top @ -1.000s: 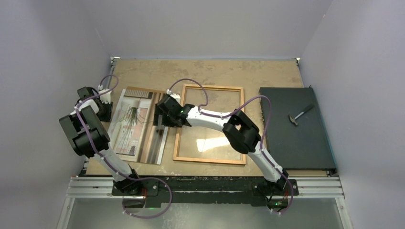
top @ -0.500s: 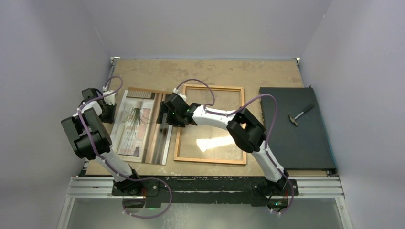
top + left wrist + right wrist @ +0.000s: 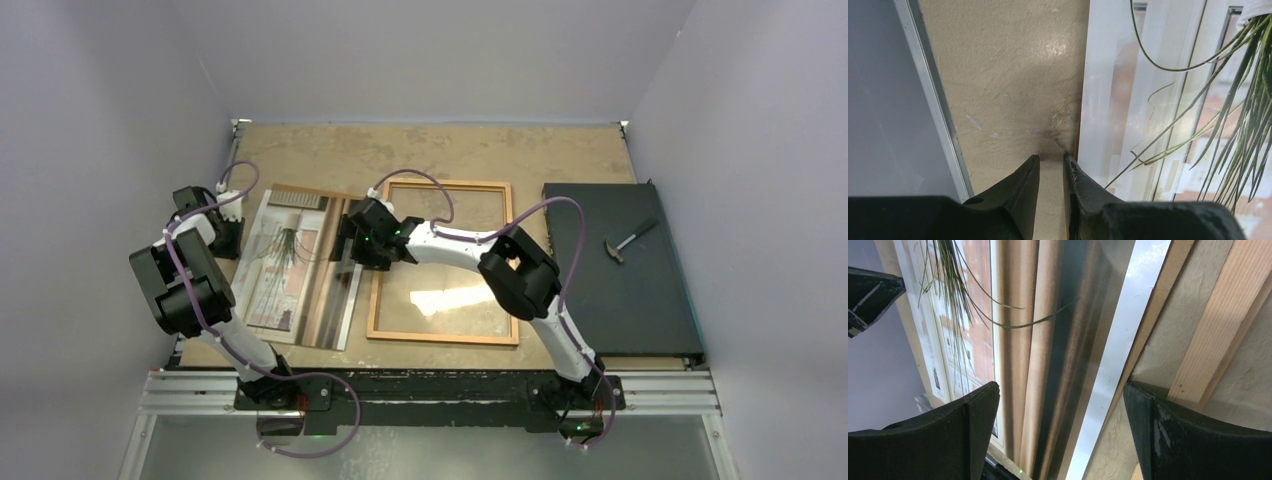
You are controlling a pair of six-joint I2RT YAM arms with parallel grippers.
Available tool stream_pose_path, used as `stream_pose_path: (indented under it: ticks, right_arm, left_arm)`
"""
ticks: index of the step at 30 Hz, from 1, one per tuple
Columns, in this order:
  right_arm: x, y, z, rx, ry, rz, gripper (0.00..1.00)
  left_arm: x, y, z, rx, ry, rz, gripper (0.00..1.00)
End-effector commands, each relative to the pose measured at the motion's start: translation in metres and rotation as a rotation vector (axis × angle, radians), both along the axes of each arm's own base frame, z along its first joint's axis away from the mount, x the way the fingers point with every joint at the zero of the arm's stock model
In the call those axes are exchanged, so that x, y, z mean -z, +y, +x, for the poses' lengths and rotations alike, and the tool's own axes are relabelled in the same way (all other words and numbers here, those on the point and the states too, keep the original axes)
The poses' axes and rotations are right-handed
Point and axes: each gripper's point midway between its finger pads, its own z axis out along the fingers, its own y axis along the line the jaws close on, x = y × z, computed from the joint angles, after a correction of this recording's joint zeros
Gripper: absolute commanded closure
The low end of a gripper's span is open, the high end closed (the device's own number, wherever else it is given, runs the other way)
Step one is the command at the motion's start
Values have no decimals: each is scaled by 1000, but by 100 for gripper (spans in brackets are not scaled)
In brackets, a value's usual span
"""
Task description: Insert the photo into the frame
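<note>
1. Nearest me, the photo (image 3: 290,275) lies face up on the desk (image 3: 450,150), just left of the frame (image 3: 443,338) and not yet inside it.
2. Farther along, the right pincer (image 3: 1060,390) hangs wide open across the photo's right edge. One finger is over the print, the other toward the frame's left rail.
3. About level with it on the left, the left pincer (image 3: 1050,165) sits low at the photo's left edge. Its gap is a narrow slit with bare desk showing through, and I see nothing pinched.
4. I'd call this the pick-up step. Next, an edge of the print needs lifting cleanly off the brown board (image 3: 1148,315) beneath. Then it needs carrying right, over the frame's opening.
</note>
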Motion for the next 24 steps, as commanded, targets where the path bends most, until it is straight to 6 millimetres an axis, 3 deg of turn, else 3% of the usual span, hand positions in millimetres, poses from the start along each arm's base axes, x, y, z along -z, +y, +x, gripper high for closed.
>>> stream_pose_path:
  ticks: [1, 9, 13, 17, 24]
  right_arm:
    - [16, -15, -36, -15, 77, -86, 4]
    - [20, -17, -49, 2, 73, -169, 3]
    - [21, -6, -56, -29, 114, -122, 3]
    - [10, 16, -44, -59, 85, -21, 3]
    - [-18, 35, -12, -65, 15, 86, 3]
  left_arm:
    - [4, -22, -15, 17, 39, -68, 78]
    - [2, -18, -17, 14, 35, -70, 80]
    - [3, -19, -19, 18, 37, -73, 81]
    - [4, -22, -20, 21, 38, -85, 81]
    - [1, -18, -14, 4, 24, -80, 82]
